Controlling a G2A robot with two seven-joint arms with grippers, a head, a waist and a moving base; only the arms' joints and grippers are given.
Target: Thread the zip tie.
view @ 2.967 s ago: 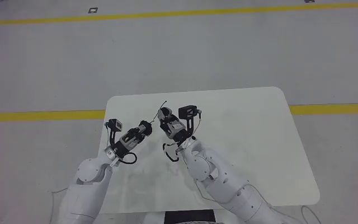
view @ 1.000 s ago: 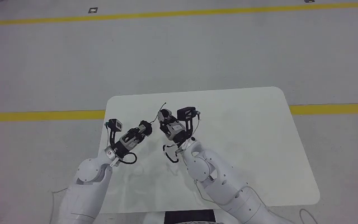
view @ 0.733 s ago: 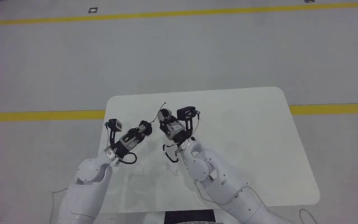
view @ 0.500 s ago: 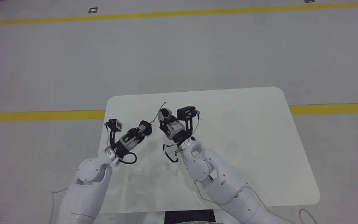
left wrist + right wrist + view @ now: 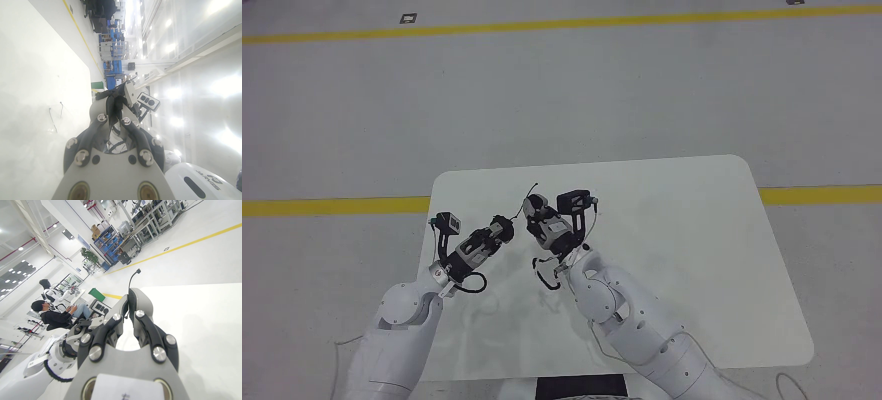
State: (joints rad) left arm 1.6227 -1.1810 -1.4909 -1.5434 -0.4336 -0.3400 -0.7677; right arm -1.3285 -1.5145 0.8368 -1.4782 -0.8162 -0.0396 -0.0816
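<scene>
Within right end effector [image 5: 129, 306], zip tie [image 5: 132, 277]

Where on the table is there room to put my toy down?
The wide stretch of table on the outer side of the right arm, out to the rounded corners and the side edge, is bare. It is crowded on the other side, where the left gripper and the right gripper, shut on the zip tie, come together.

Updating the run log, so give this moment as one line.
right fingers: shut on zip tie, head end sticking out | left fingers: shut, close beside | both over table
</scene>
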